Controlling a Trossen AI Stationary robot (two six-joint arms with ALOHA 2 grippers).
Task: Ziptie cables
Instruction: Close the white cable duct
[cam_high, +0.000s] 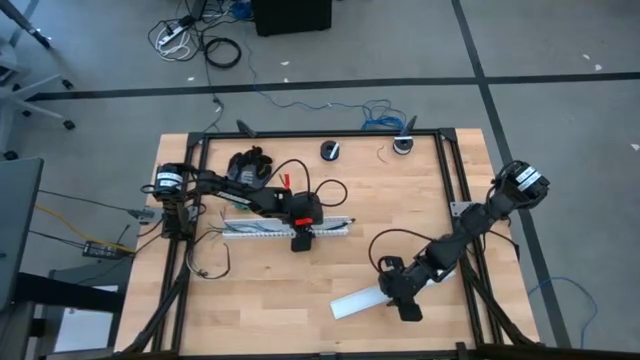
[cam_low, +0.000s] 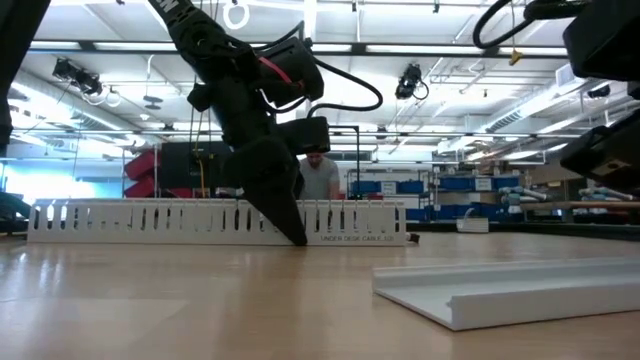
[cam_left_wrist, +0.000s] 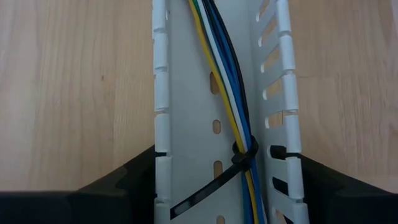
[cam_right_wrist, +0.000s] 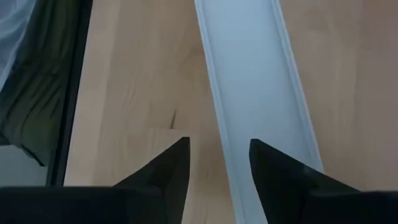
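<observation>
Though hidden overhead, zip tie (cam_left_wrist: 244, 155) around cables (cam_left_wrist: 231, 93)

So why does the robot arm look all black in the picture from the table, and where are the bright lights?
Low view: ceiling strip lights shine from behind, so the left arm is a backlit silhouette against the white slotted duct. Left wrist view: even light, sharp cables, no glare.

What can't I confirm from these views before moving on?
- Whether the zip tie is cinched tight on the cables: left wrist view shows only its top.
- The tie's tail end: cut off by that view's edge.
- The cables in the low view: hidden behind the duct wall.
- The cover: its ends run out of the right wrist view.
</observation>
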